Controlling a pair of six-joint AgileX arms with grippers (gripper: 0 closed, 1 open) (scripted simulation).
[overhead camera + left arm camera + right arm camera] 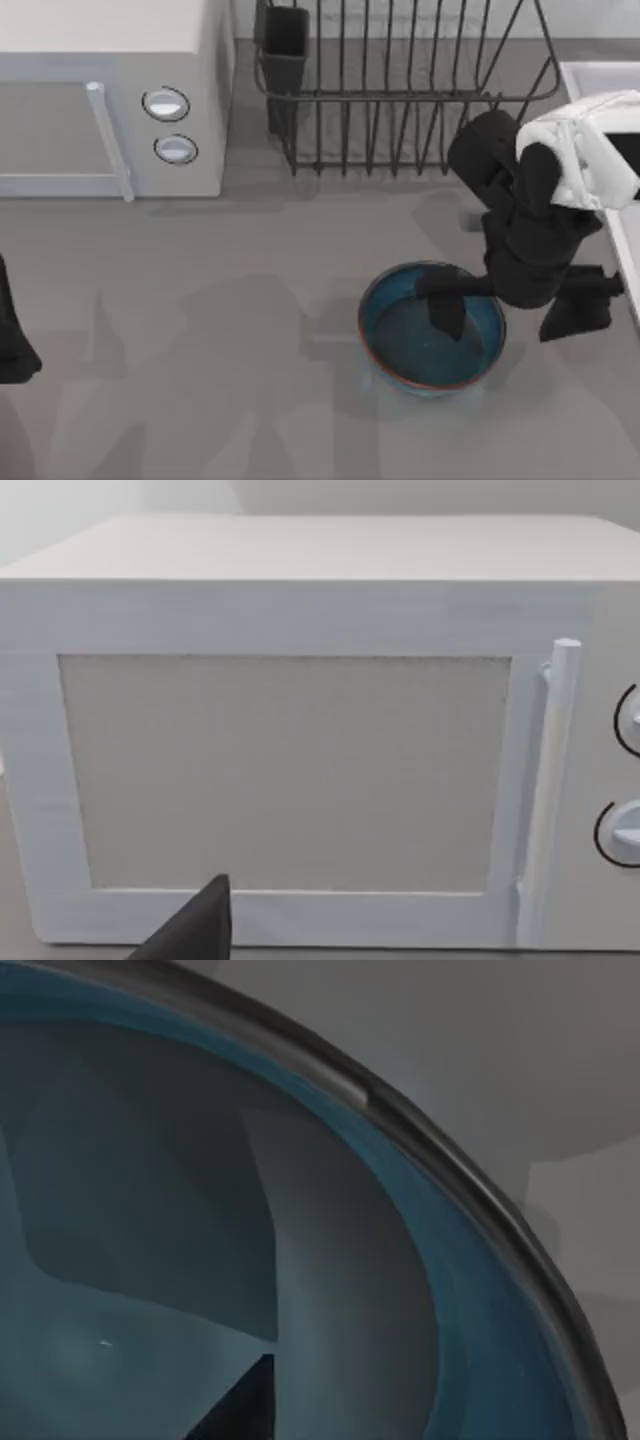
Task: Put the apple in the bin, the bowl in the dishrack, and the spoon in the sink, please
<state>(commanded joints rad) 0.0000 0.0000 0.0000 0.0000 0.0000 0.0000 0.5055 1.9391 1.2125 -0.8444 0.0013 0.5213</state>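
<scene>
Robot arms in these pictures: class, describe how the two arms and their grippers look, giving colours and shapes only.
The right arm has a boxy white segment, then rounded matte black links. The right gripper has flat, dark, blocky fingers. The left arm is a black angular shape at the top view's left edge; the left gripper shows a dark wedge-shaped tip. No cables or markings are visible.

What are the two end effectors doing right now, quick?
Left end effector: parked at the table's left edge; grip cannot be told.
Right end effector: open, one finger inside the bowl, the other outside its rim.
</scene>
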